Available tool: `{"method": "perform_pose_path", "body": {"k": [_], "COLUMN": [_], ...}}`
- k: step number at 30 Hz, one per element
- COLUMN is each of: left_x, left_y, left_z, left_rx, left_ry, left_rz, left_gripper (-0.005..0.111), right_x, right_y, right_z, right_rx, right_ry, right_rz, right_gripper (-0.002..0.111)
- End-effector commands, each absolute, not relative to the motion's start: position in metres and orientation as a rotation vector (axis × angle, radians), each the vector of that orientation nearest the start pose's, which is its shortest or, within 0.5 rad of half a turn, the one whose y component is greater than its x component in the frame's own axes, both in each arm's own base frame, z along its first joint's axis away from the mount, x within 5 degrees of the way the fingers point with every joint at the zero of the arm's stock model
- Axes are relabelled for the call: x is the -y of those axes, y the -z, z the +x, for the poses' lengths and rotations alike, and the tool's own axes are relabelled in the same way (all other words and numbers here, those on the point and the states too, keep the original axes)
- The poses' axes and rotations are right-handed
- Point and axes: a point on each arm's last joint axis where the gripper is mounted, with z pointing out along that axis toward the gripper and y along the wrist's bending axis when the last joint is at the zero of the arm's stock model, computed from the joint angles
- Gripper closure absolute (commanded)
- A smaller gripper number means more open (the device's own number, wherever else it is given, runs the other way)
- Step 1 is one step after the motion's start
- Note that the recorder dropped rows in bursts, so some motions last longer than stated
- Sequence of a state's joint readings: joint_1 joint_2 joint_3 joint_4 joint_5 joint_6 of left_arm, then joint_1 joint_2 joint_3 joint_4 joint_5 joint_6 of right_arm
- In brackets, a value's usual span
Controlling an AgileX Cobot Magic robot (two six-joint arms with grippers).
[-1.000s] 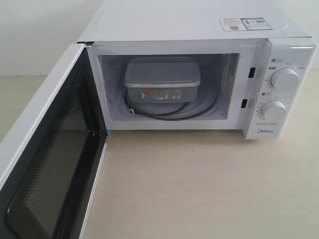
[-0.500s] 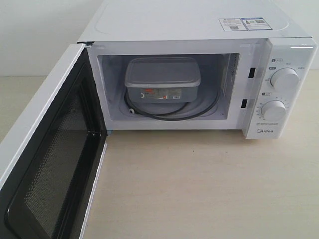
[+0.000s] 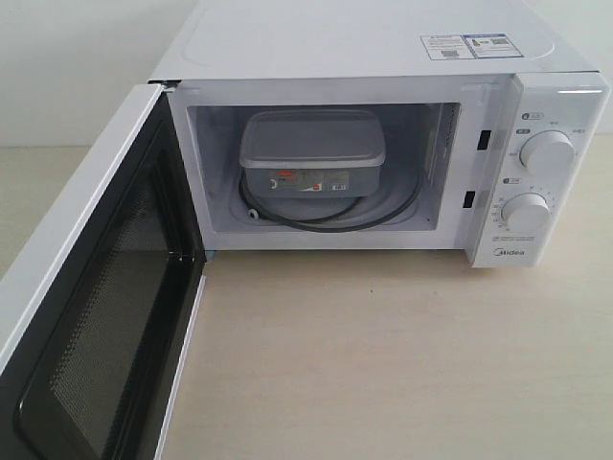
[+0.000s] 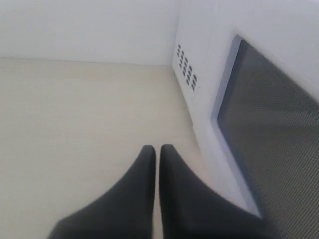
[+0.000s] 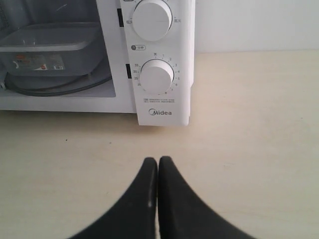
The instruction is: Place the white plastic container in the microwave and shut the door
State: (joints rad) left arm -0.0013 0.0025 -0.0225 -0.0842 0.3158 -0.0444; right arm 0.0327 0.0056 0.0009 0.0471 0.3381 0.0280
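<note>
While the white plastic container (image 3: 311,153) is sitting inside the microwave (image 3: 364,48), the door (image 3: 86,316) is standing wide open on the left, its outer face lying just beside the clenched left gripper (image 4: 157,149), the nearer one, whereas the equally clenched right gripper (image 5: 158,162) is facing the knobs (image 5: 156,77).

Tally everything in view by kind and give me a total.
Microwave: 1
Container: 1
Knobs: 2
Grippers: 2
Cable: 1
Total: 7
</note>
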Motion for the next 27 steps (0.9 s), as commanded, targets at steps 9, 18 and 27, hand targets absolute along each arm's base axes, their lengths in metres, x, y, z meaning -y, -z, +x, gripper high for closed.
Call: {"method": "perform_pose_path", "body": {"k": [9, 18, 27], "left_x": [0.009, 0.012, 0.022], "left_y": [-0.279, -0.291, -0.324], "left_z": [0.033, 0.028, 0.016], "left_rx": [-1.531, -1.475, -1.52], "left_ry": [0.341, 0.434, 0.465], "left_rz": [-0.176, -0.211, -0.08], "left_gripper": [0.103, 0.103, 0.103], "right_x": [-0.003, -0.003, -0.003], "right_y": [-0.183, -0.183, -0.183], "right_z": [0.054, 0.054, 0.054], "right_rx": [-1.819, -1.819, -1.819], "right_ry": [-0.078, -0.078, -0.078], "right_rz": [0.022, 0.022, 0.022], "right_gripper": [0.108, 0.108, 0.108]}}
